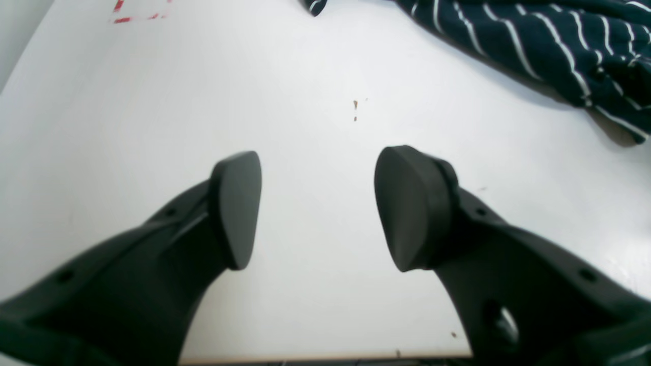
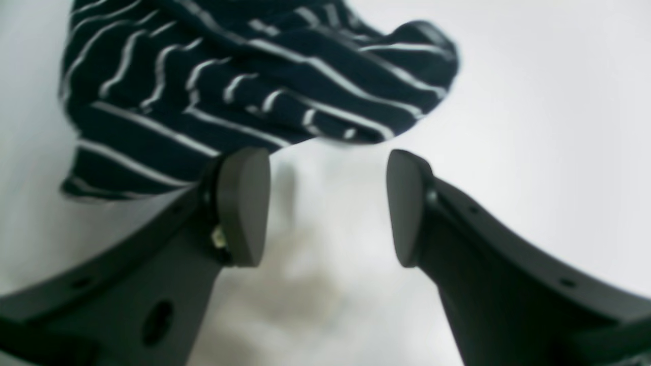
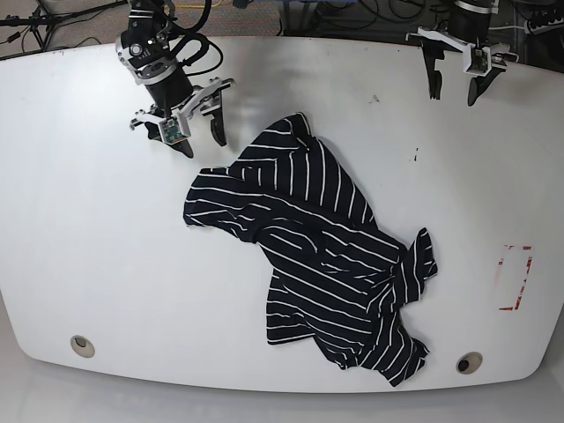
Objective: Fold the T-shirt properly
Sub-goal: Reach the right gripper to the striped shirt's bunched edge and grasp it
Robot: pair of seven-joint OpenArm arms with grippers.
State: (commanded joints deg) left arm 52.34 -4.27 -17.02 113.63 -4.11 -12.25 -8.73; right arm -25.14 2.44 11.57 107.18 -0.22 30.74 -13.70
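The crumpled dark navy white-striped fabric T-shirt (image 3: pixel 322 264) lies mid-frame on the white oval table (image 3: pixel 88 247); the right gripper (image 3: pixel 201 139) hangs at upper left, the left gripper (image 3: pixel 453 92) at upper right

One T-shirt (image 3: pixel 322 264) lies on one white desk (image 3: pixel 79 247), the only garment there. Two grippers show: the left gripper (image 3: pixel 453 91) and the right gripper (image 3: pixel 202 144), each with two dark fingers (image 1: pixel 236 208) (four fingers in all). The desk has two round holes (image 3: pixel 82 345) near its front edge and one red marked rectangle (image 3: pixel 515 278) at the side.
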